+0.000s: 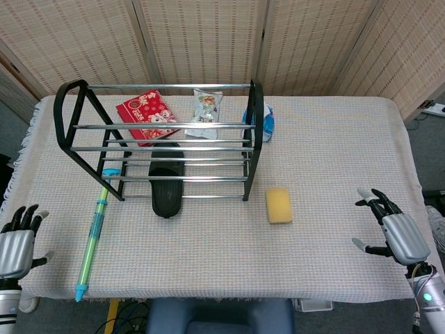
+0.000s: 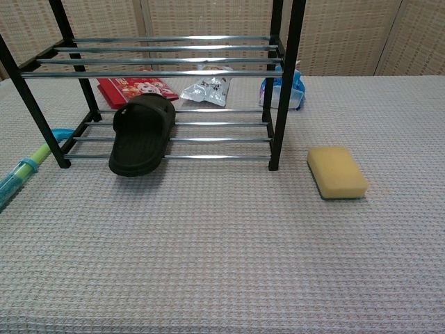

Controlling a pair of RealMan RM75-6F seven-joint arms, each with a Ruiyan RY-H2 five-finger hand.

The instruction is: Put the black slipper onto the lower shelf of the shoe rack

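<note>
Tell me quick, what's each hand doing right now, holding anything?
Left hand: open, holding nothing, at the table's left edge, far from the black slipper.
Right hand: open, holding nothing, at the table's right edge.
</note>
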